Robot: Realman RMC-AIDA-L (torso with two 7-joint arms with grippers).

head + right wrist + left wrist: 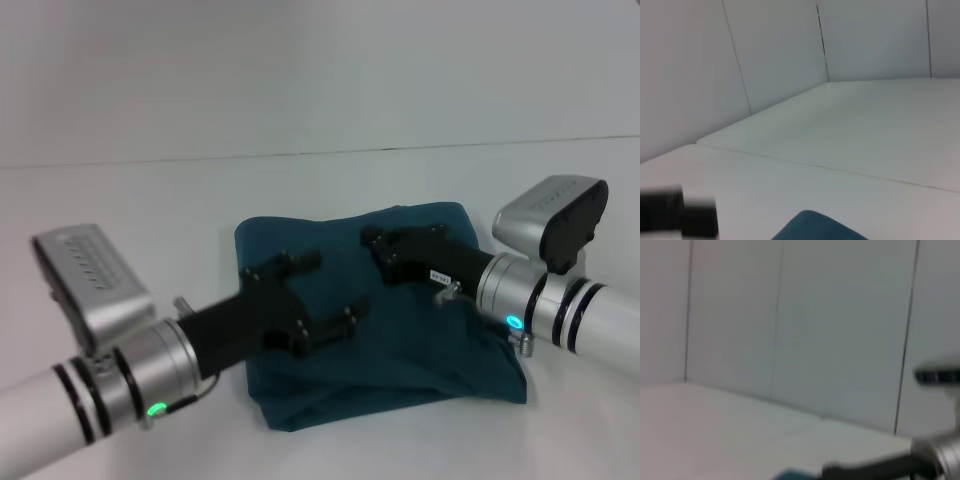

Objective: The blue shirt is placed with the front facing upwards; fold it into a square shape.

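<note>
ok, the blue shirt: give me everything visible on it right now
The blue shirt is dark teal, soft matte fabric, already folded into a thick, roughly square bundle lying flat on the white table. Layered edges show along its near side, with mild wrinkles. No lettering, neck or sleeves show. The left gripper and right gripper are both over its top, the left one open, the right one nearly closed; whether they touch the cloth can't be told.
</note>
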